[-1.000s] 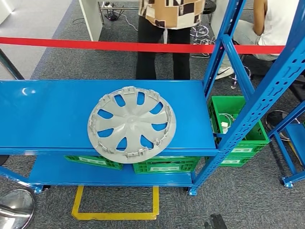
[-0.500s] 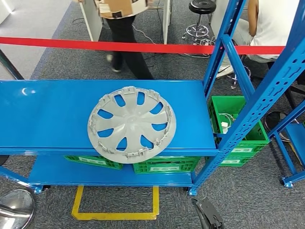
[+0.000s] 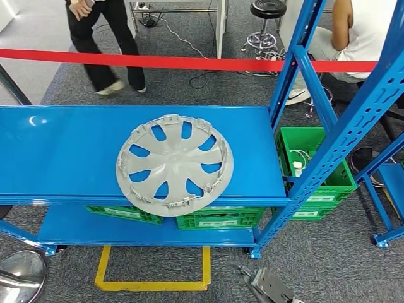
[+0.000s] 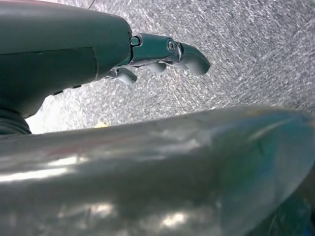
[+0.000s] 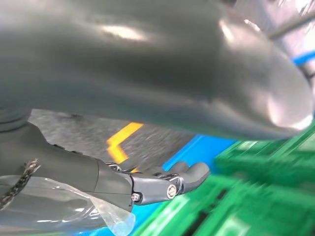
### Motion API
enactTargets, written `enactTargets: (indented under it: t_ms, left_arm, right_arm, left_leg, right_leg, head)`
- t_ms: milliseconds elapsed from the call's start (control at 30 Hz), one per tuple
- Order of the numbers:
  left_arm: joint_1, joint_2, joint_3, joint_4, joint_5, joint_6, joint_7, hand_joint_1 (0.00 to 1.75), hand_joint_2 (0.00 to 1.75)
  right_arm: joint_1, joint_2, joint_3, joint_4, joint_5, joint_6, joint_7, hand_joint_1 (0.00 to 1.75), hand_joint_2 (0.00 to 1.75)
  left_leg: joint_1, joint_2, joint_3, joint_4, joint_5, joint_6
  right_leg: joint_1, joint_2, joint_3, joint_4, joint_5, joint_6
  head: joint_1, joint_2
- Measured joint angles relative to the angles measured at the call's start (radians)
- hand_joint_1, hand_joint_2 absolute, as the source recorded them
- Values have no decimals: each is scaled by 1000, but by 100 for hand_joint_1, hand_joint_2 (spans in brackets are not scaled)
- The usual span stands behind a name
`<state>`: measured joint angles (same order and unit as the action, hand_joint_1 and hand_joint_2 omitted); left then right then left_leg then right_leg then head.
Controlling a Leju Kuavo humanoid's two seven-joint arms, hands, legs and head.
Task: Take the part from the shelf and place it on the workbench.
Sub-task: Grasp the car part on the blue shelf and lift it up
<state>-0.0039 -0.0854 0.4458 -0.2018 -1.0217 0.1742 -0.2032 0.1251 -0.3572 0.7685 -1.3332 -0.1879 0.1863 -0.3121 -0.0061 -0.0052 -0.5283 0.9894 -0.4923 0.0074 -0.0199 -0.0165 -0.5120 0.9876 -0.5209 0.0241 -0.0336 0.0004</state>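
The part, a grey wheel cover [image 3: 174, 165], lies flat on the blue shelf [image 3: 62, 151], its near rim jutting slightly over the front edge. My right hand [image 3: 269, 287] shows at the bottom of the head view, low over the carpet and well short of the shelf. In the right wrist view the right hand [image 5: 156, 184] has its fingers stretched out with nothing in them, near green crates. My left hand [image 4: 159, 54] hangs over the grey floor, fingers extended and holding nothing.
Green crates [image 3: 219, 218] sit on the lower shelf, another crate [image 3: 317, 167] to the right behind a slanted blue upright [image 3: 305, 95]. A red tape [image 3: 190, 62] runs behind the shelf. One person [image 3: 102, 38] walks beyond it, another [image 3: 357, 31] sits at right. Yellow floor marking [image 3: 152, 284] lies below.
My right hand has come up into the bottom of the head view. The person behind the tape has walked from the middle to the left. The wheel cover has not moved.
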Motion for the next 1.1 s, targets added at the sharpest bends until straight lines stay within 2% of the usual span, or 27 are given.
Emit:
enactTargets:
  t_ms: [167, 300, 600, 667, 833, 1100]
  left_arm:
    - [-5, 0, -19, 0, -24, -17, 2, 0, 0]
    - [-8, 1, -29, 0, -31, -22, 3, 0, 0]
    - [-10, 1, -40, 0, -39, -24, 4, 0, 0]
    - [-11, 1, -43, 0, -40, -24, 4, 0, 0]
    - [-17, 1, -52, 0, -48, -29, 9, 0, 0]
    - [-23, 2, -69, 0, -64, -47, 24, 0, 0]
  right_arm:
    - [-8, -49, 53, -104, -11, 25, -99, 0, 0]
    - [-22, -55, 63, -180, 45, -1, -142, 0, 175]
    - [-49, -52, 3, -364, 226, -36, -115, 0, 175]
    - [-54, -45, -8, -386, 284, -69, -118, 0, 175]
    - [-100, -13, -15, -432, 532, -289, -86, 0, 175]
    - [-177, 37, 29, -438, 888, -624, -20, 0, 175]
  left_leg:
    - [0, 0, 0, 0, 0, 0]
    - [0, 0, 0, 0, 0, 0]
    - [0, 0, 0, 0, 0, 0]
    - [0, 0, 0, 0, 0, 0]
    - [0, 0, 0, 0, 1, 0]
    - [0, 0, 0, 0, 1, 0]
  right_leg:
    - [0, 0, 0, 0, 0, 0]
    - [0, 0, 0, 0, 0, 0]
    - [0, 0, 0, 0, 0, 0]
    - [0, 0, 0, 0, 0, 0]
    - [0, 0, 0, 0, 0, 0]
    - [0, 0, 0, 0, 1, 0]
  head:
    - [0, 0]
    - [0, 0]
    - [0, 0]
    - [0, 0]
    - [0, 0]
    - [0, 0]
